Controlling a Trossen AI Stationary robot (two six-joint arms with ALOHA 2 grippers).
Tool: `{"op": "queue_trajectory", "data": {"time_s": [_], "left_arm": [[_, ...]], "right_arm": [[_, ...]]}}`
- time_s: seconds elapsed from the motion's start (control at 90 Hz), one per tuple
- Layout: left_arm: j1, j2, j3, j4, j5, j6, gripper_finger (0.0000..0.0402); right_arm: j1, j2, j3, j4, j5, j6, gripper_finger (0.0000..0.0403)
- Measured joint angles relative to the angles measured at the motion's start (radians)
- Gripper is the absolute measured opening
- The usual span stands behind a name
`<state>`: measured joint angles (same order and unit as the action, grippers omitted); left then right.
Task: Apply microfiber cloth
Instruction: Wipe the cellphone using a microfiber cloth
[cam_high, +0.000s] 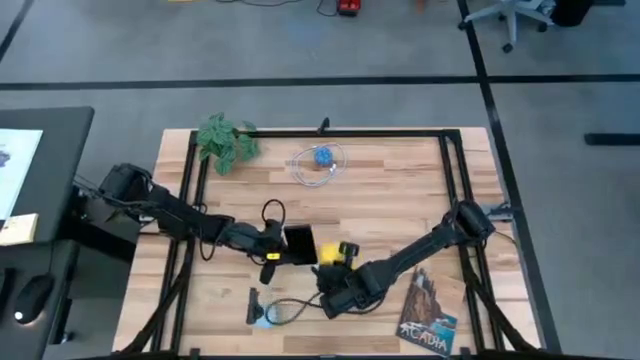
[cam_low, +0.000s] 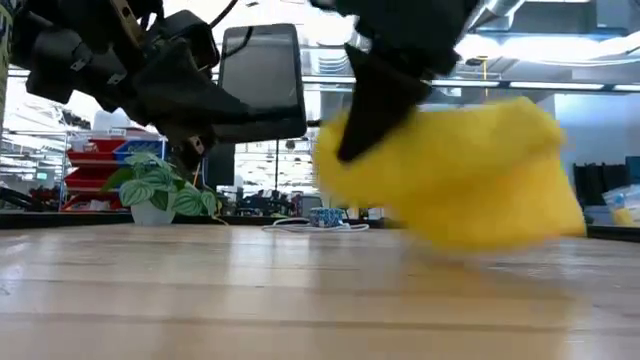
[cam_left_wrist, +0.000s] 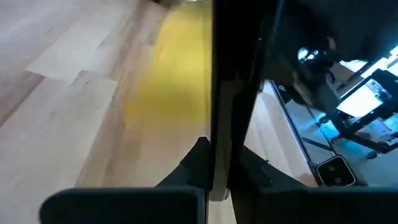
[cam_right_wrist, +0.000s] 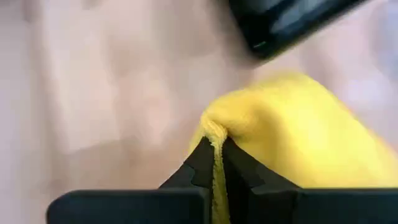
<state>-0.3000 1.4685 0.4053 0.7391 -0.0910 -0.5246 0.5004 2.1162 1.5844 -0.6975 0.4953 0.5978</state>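
Observation:
The black smartphone (cam_low: 262, 80) stands on edge above the table, and my left gripper (cam_low: 205, 112) is shut on it. In the high view the phone (cam_high: 298, 244) is near the table's middle. Just to its right hangs the bright yellow microfiber cloth (cam_low: 460, 170), bunched below my right gripper (cam_right_wrist: 217, 163), which is shut on it. The cloth (cam_high: 336, 252) sits between the phone and my right gripper (cam_high: 338, 280). In the left wrist view the cloth (cam_left_wrist: 174, 81) shows beyond the phone. My left gripper pinches the smartphone's edge (cam_left_wrist: 219, 134) between its two fingers, coming level from the table's left. The phone is lifted clear of the table, with its screen upright. My right gripper pinches a gathered fold of the cloth (cam_right_wrist: 216, 134) between its fingertips (cam_right_wrist: 202, 163), slanting down from above. The cloth hangs slack below them; I cannot tell whether its lower end (cam_low: 480, 240) touches the table.
A green leafy plant (cam_high: 226, 140) stands at the far left corner. A blue object on a coiled white cable (cam_high: 320, 158) lies at the far middle. A printed booklet (cam_high: 428, 315) lies near right, and a small spray bottle with a black top lies near the front edge.

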Motion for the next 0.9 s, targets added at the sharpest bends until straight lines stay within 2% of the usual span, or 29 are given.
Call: {"op": "queue_trajectory", "data": {"time_s": [0.111,0.2,0.367,0.511,0.567,0.644,0.7,0.9], "left_arm": [[0.001,0.000,0.000,0.001,-0.009,0.003,0.0009],[0.001,0.000,0.000,-0.003,-0.009,0.004,0.0009],[0.001,0.000,0.000,-0.004,0.001,0.004,0.0009],[-0.001,0.000,0.000,-0.009,0.007,0.021,0.0009],[-0.004,0.000,0.000,-0.010,0.010,0.036,0.0009],[-0.005,0.000,0.000,-0.011,0.021,0.046,0.0009],[-0.006,0.000,0.000,-0.012,0.031,0.046,0.0009],[-0.034,0.001,0.000,-0.020,0.034,0.075,0.0009]], "right_arm": [[0.006,0.003,-0.095,0.200,-0.056,-0.062,0.0007],[-0.008,0.002,-0.107,0.290,-0.059,-0.098,0.0035],[-0.042,-0.012,-0.107,0.331,-0.104,-0.159,0.0140],[-0.044,-0.086,-0.086,0.220,-0.099,-0.129,0.0237],[-0.043,-0.122,-0.085,0.177,-0.052,-0.095,0.0260],[-0.042,-0.161,-0.086,0.138,0.085,-0.069,0.0273],[-0.045,-0.185,-0.086,0.151,0.145,-0.073,0.0274],[-0.098,-0.199,-0.084,0.274,0.135,-0.161,0.0274]]}}
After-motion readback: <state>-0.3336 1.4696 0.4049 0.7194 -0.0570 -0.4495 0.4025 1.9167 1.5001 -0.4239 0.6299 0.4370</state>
